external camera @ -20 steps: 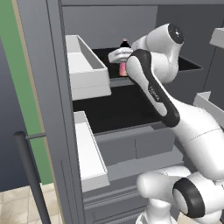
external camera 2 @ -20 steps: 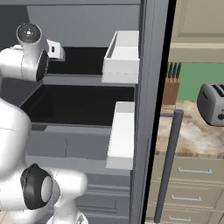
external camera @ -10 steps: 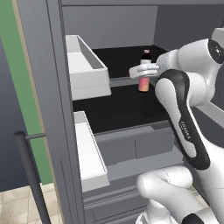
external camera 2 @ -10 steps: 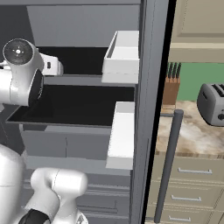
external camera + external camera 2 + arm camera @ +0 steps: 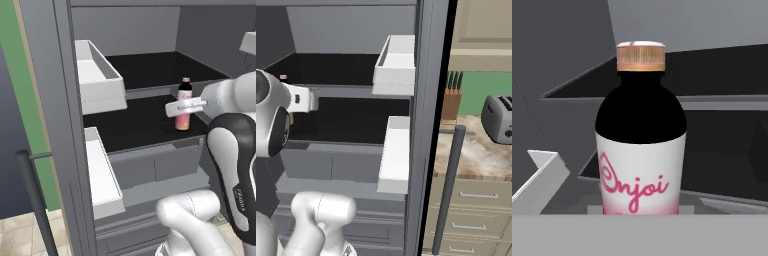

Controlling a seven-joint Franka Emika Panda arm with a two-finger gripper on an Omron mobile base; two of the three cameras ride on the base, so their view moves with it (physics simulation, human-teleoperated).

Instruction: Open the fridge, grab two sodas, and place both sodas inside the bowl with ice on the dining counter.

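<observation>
The grey fridge (image 5: 50,100) stands open, with black shelves (image 5: 135,125) and white door bins (image 5: 97,82) inside. My gripper (image 5: 185,106) is shut on the slim pink bottle (image 5: 183,115), which has a black upper half. It holds the bottle upright just above the front of the middle shelf. In the hand view the bottle (image 5: 641,150) stands close and centred, and its cap looks tan. From the right base view my hand (image 5: 303,98) reaches into the fridge (image 5: 423,100) from the left. The red can, the bowl and the dining counter are out of view.
White door bins (image 5: 396,65) hang on the right door. Long bar handles (image 5: 35,200) (image 5: 448,185) stand on both open doors. Beyond the right door, a counter (image 5: 476,155) with drawers carries a toaster (image 5: 499,119) and a knife block (image 5: 452,102).
The arm has swung right and down with the pink bottle in the gripper, taking it from the front edge of the upper shelf to the front of the middle shelf.
</observation>
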